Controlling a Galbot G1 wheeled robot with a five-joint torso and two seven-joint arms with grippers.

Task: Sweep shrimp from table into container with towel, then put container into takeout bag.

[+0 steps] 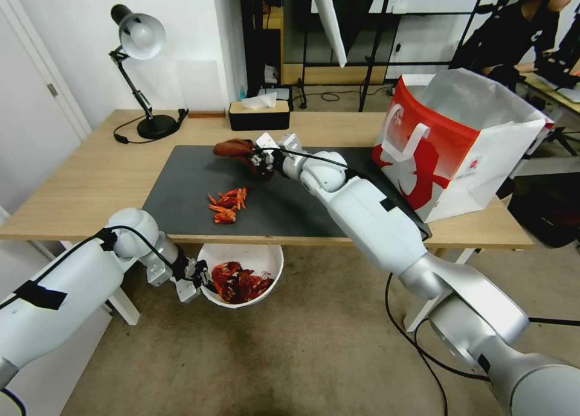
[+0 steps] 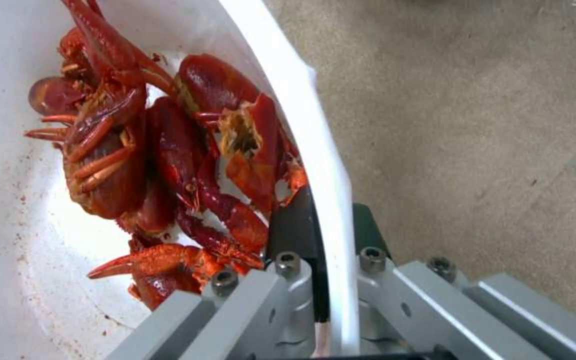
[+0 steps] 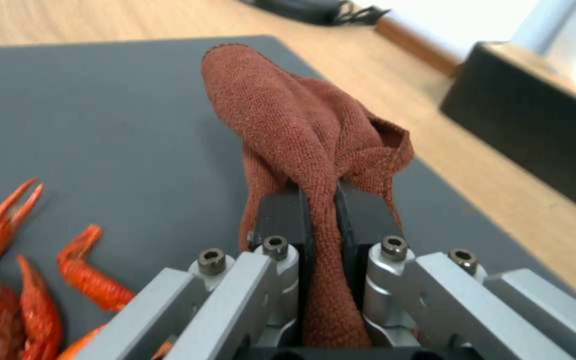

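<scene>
Shrimp [image 1: 228,204]: small pile on the mat, between the right gripper and the table's near edge; more already in the container
Container [image 1: 266,260]: below that edge, rim pinched by the left gripper [image 1: 202,275]
Right gripper [image 1: 261,157]: clamped on the towel [image 1: 232,147], beyond the pile
Risk: thin rim may flex or slip; swept shrimp may miss the container and reach the floor

open mat on both flanks of the shrimp, crowded at the back and right

bare dark grey mat [image 1: 181,192] lies open to the left of the small heap of red-orange shrimp [image 1: 228,204] and between it and the near edge; the right gripper [image 1: 258,157] with the rust-red cloth towel [image 1: 232,148] stands just behind the heap, the black tissue box [image 1: 258,115] and black desk lamp [image 1: 145,72] farther back, the red-and-white paper takeout bag [image 1: 447,144] blocking the right end.
</scene>
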